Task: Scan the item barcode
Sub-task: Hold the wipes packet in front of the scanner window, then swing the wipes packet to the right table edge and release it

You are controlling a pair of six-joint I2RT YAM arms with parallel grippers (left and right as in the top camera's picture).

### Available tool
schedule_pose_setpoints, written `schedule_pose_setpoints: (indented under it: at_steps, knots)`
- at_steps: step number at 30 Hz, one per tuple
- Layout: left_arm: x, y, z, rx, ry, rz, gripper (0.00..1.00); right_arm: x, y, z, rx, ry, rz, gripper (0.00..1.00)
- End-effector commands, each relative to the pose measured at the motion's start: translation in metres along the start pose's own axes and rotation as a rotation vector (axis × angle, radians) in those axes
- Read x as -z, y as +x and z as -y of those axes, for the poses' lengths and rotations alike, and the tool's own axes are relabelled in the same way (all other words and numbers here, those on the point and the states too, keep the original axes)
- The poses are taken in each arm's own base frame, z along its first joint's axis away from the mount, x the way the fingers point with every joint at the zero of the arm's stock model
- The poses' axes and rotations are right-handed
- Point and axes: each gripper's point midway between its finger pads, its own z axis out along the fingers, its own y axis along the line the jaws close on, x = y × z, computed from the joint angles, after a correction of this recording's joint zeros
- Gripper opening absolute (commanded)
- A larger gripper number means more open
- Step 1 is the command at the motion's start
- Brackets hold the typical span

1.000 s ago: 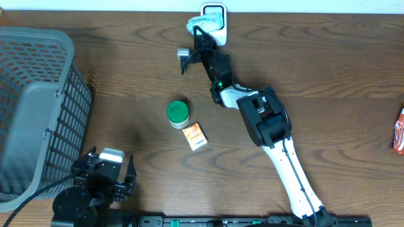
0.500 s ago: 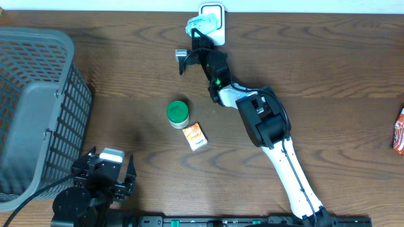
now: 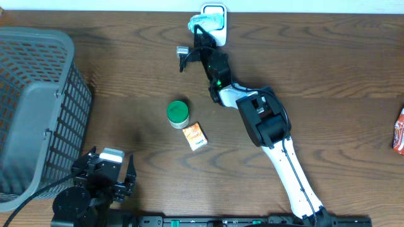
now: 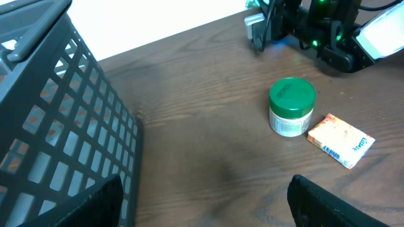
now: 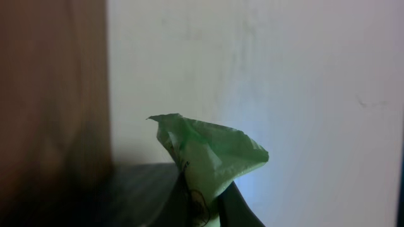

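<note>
1. Right hand: reached out to the far edge of the desk, fingers closed tight on a pale green packet. In the right wrist view the packet stands up out of the pinch, crumpled to a point, its lower end caught between the dark fingers.
2. Packet position: held off the desk, just at the left side of a white unit on the far edge. Overhead the two overlap; cannot tell whether they touch. No barcode can be made out on the packet.
3. Left hand: near corner of the desk, beside the basket, jaws spread wide with nothing between them. Both finger tips show at the bottom of the left wrist view.
4. Mid-desk: green-lidded jar, upright, and a small orange box lying flat just beside it on the near side, not touching. Both are well apart from either hand.
5. Right edge: a red packet, only partly in view.
</note>
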Motion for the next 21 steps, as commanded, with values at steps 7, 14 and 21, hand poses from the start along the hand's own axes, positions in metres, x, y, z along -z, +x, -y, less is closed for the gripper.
schedule_pose_setpoints:
  at_steps: [7,14,21]
  knots:
    - [0.001,-0.001,-0.002,-0.003,-0.013,0.002,0.84,-0.003,0.030,0.072,0.040,-0.049,-0.133,0.01]
    - [0.001,-0.001,-0.002,-0.003,-0.013,0.002,0.84,0.041,0.021,0.049,-0.008,-0.406,-0.270,0.01]
    - [0.001,-0.001,-0.002,-0.003,-0.013,0.002,0.84,0.093,0.022,0.078,-0.374,-0.636,-0.371,0.01]
